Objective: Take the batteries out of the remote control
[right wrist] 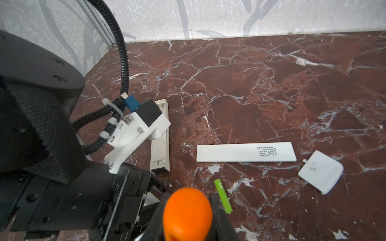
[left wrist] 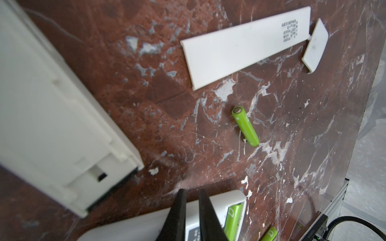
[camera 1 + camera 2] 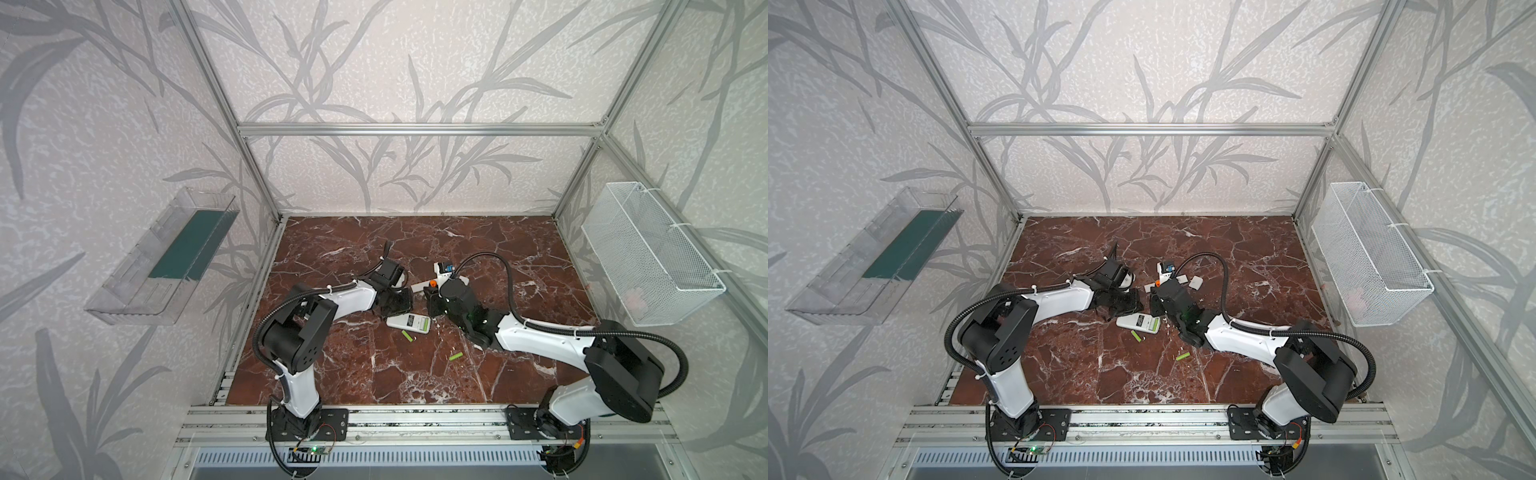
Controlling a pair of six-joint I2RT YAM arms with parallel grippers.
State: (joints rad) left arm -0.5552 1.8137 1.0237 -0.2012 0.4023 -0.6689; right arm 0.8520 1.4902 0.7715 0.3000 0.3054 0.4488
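Note:
A white remote control lies at mid-table with its compartment uncovered, and one lime-green battery sits inside. My left gripper hovers over this remote, jaws almost together with nothing between them. In both top views two batteries lie loose in front of the remote. A third loose battery rests beside my right gripper, which is shut on an orange-handled tool. A second slim white remote lies behind with its compartment empty.
A long white cover and a small white cover lie on the marble behind the grippers. A clear bin hangs on the left wall, a white wire basket on the right. The two arms nearly meet mid-table.

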